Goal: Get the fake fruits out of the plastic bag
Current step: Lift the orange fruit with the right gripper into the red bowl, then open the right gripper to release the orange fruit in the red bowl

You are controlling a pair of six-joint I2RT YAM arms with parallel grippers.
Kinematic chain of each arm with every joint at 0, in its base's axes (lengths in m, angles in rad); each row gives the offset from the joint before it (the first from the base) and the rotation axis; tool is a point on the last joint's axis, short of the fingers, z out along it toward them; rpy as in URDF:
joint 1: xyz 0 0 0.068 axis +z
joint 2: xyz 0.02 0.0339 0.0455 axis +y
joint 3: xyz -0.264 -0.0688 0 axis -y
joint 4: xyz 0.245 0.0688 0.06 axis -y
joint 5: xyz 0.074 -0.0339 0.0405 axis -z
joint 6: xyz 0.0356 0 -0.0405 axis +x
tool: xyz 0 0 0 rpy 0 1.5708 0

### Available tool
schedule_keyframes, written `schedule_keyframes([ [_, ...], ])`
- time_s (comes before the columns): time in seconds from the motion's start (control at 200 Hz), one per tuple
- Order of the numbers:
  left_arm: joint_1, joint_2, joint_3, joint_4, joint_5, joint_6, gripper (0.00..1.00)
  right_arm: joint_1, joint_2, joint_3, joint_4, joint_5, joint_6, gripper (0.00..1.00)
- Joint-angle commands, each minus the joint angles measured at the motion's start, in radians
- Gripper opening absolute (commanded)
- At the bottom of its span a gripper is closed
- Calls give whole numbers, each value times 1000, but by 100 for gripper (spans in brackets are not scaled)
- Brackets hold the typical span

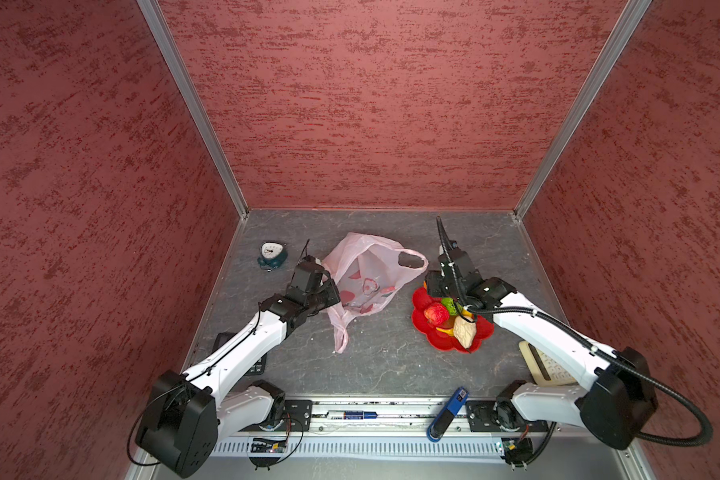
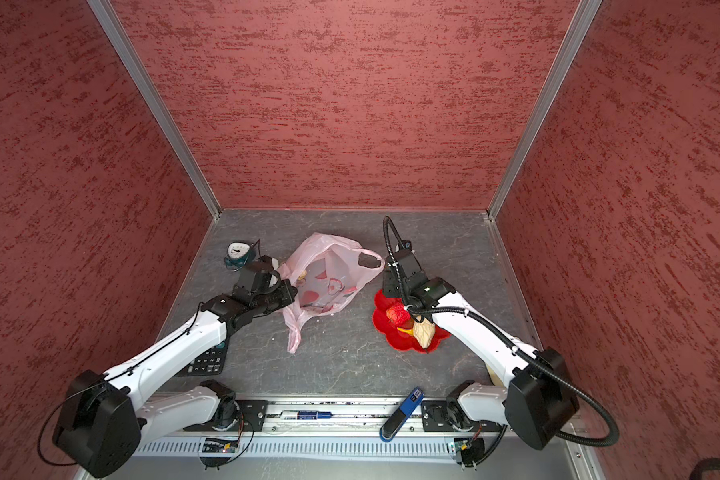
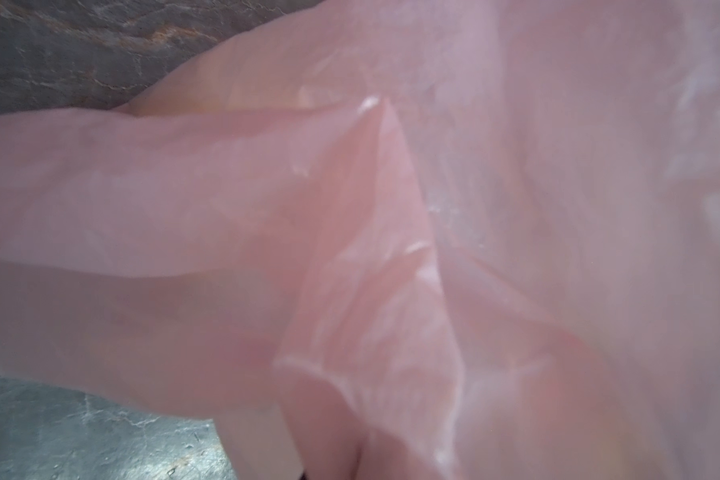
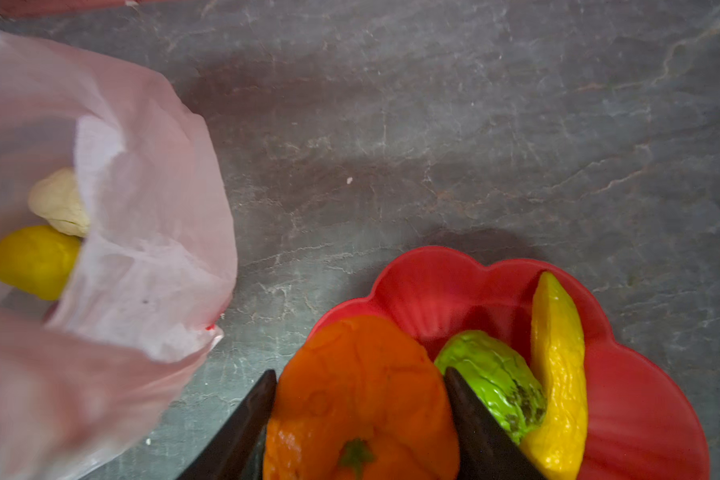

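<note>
The pale-pink plastic bag [image 1: 371,266] [image 2: 329,266] lies mid-table with its mouth towards the right. My left gripper [image 1: 331,293] is shut on the bag's left edge, and pink film [image 3: 350,249] fills the left wrist view. Inside the bag [image 4: 142,249] a yellow lemon [image 4: 34,262] and a cream lump [image 4: 59,201] show. My right gripper [image 4: 360,386] is shut on the orange [image 4: 358,399], over the far rim of the red plate [image 4: 649,415]. On the plate lie a green ball [image 4: 491,382], a banana [image 4: 558,374], a round red fruit [image 1: 435,313] and a cream lump [image 1: 464,330].
A small clock [image 1: 271,253] stands at the back left. A dark calculator [image 2: 206,361] lies under the left arm and a cream one [image 1: 549,365] under the right arm. A blue-black tool [image 1: 447,415] rests on the front rail. Red walls close three sides.
</note>
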Motion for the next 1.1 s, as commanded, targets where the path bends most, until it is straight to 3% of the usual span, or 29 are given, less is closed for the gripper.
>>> schedule_keyframes([
  [0.0, 8, -19, -5, -21, -14, 16, 10, -17, 19, -2, 91, 4, -1, 25],
  [0.651, 9, -28, -10, -27, -7, 13, 11, -106, 196, -61, 199, 4, -25, 28],
  [1.097, 8, -40, -11, -39, -9, 13, 11, -114, 220, -88, 222, 2, -13, 49],
])
